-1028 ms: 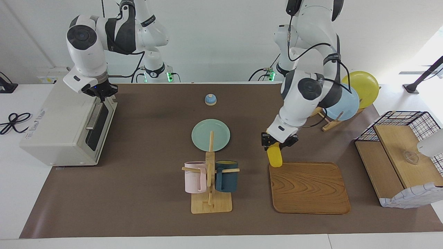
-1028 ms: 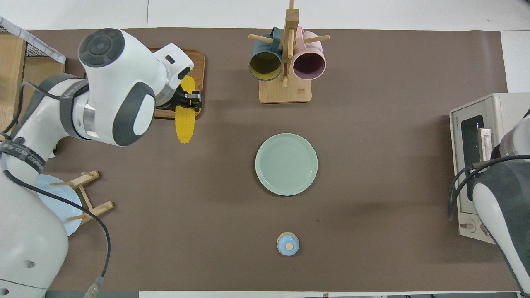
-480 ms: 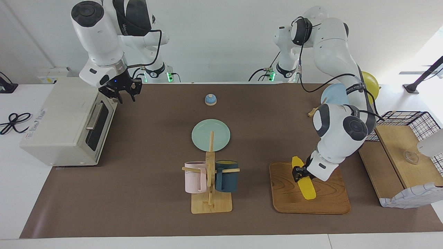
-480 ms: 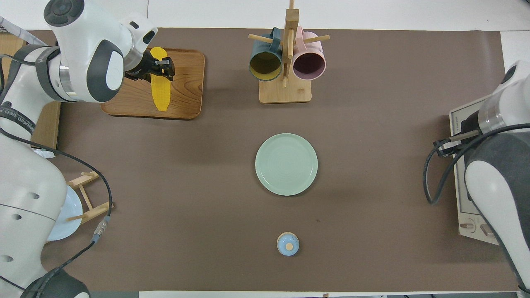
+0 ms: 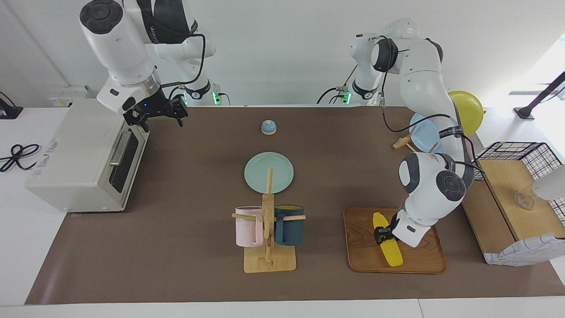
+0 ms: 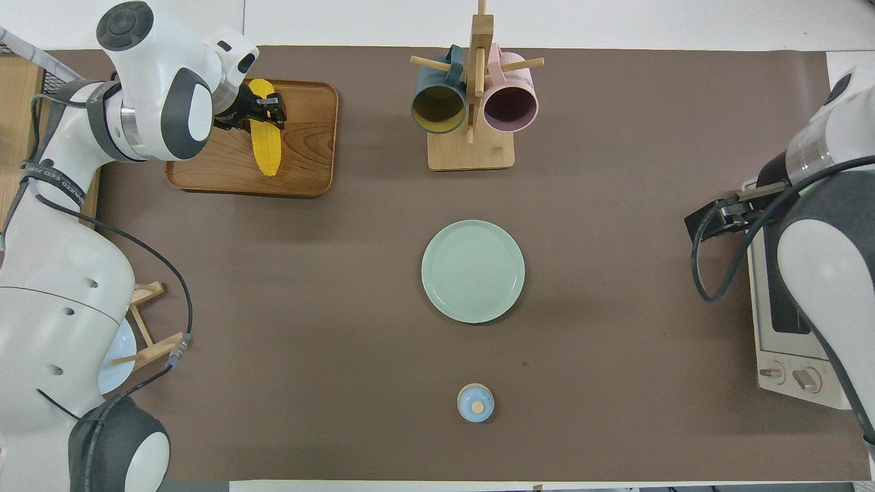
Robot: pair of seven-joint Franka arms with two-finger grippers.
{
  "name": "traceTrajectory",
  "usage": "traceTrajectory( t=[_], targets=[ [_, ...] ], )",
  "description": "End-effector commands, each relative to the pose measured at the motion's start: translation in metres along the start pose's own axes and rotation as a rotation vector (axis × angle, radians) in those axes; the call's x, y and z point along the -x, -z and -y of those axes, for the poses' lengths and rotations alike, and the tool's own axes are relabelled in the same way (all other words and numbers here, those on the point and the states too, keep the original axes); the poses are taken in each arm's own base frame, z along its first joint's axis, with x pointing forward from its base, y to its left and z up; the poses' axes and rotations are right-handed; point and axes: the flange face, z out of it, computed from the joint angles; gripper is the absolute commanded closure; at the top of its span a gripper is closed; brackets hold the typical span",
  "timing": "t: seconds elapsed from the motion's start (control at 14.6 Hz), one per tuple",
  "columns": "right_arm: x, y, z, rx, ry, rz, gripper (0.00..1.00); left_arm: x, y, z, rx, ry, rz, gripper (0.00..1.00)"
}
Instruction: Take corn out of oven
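Corn (image 5: 387, 240) already lies on the wooden tray (image 5: 419, 261), out of the shut oven (image 5: 79, 154), left hand (image 5: 381, 234) still clenched on it, right hand (image 5: 160, 115) released; only letting go remains.

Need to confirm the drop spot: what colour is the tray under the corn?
Brown wood grain tray, corn on it; clearest overhead.

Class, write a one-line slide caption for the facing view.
Left claw grips the corn resting on the wooden tray; right claw hangs open beside the shut oven.
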Motion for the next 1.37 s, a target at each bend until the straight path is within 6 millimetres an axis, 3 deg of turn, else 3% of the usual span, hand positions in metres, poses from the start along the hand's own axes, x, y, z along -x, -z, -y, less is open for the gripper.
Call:
traceTrajectory(
  t=[0.0, 0.07, 0.14, 0.34, 0.62, 0.89, 1.03, 1.3],
  targets=[
    [0.003, 0.004, 0.000, -0.019, -0.037, 0.013, 0.00, -0.008, 0.005, 0.006, -0.004, -0.022, -0.026, 1.00],
    [0.004, 0.004, -0.001, -0.020, -0.047, 0.019, 0.00, -0.007, 0.004, 0.006, -0.007, -0.043, -0.028, 0.57],
    [0.005, 0.005, -0.001, -0.018, -0.051, 0.018, 0.00, -0.006, 0.002, 0.007, -0.008, -0.045, -0.025, 0.01],
    [0.017, 0.003, -0.007, -0.018, -0.077, 0.027, 0.00, -0.006, 0.013, 0.008, -0.010, -0.042, -0.022, 0.00],
    [0.019, 0.001, -0.010, -0.021, -0.081, 0.033, 0.00, 0.000, 0.050, 0.007, -0.006, -0.034, -0.039, 0.00],
    [0.018, 0.001, -0.011, -0.026, -0.082, 0.027, 0.00, 0.014, 0.115, 0.033, -0.027, -0.001, -0.020, 0.00],
    [0.019, 0.001, -0.013, -0.033, -0.085, 0.030, 0.00, 0.035, 0.154, 0.045, -0.038, 0.010, -0.017, 0.00],
    [0.025, 0.005, -0.030, -0.023, -0.116, 0.022, 0.00, 0.076, 0.208, 0.058, -0.058, 0.033, 0.025, 0.00]
  ],
)
